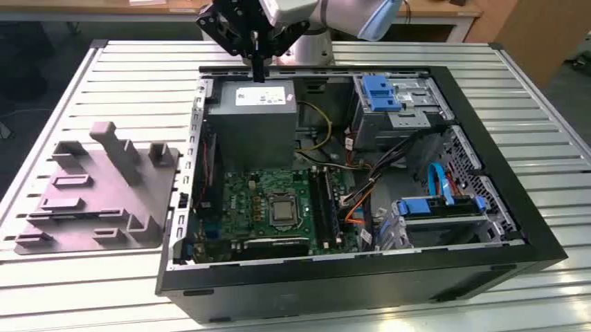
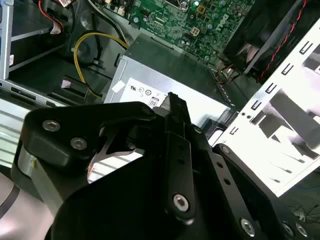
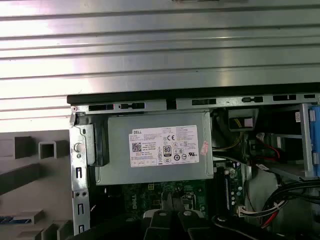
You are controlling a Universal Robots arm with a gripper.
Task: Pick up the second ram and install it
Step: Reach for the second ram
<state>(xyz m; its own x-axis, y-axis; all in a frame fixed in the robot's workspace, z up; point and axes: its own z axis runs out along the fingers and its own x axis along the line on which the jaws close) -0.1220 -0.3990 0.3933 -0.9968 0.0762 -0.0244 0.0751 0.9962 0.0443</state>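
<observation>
I see black two-finger gripper [image 1: 259,71], fingers pressed tog., hovering over grey metal power-supply box [image 1: 251,117] in open black PC case [image 1: 351,290].

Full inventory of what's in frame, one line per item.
table: one, silver slats, under everything.
computer case: one, black, open, on the table.
power-supply box: one, grey with a white label, far end of the case.
motherboard: one, green, case floor.
yellow cable: one, beside the power-supply box.
drive brackets: two, blue, the exterior view's right side of the case.
fixture tray: one, grey, the exterior view's left of the case.
robot arm: one, light grey, far side.
gripper: one, black, above the power-supply box.
</observation>
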